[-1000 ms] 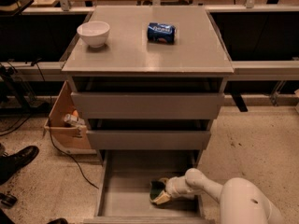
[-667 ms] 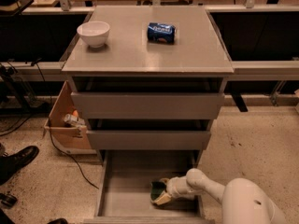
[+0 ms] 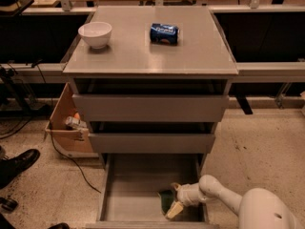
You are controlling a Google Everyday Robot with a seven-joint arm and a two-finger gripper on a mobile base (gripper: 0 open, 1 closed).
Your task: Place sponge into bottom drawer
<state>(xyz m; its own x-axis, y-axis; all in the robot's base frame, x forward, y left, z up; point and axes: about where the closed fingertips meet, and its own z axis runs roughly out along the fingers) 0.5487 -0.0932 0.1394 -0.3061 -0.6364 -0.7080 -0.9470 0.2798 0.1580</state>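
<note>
Grey metal cabinet, three drawers; the bottom drawer [image 3: 133, 190] is pulled out, the two above it are nearly closed. The sponge [image 3: 167, 203], dark green over pale yellow, is inside the bottom drawer at the front right of its floor. The gripper [image 3: 175, 199], on a white arm, reaches in from the right and is at the sponge; it is open and has released it. On the cabinet top are a white bowl [image 3: 95, 34] and a blue can [image 3: 164, 34] on its side, white lettering not legible.
</note>
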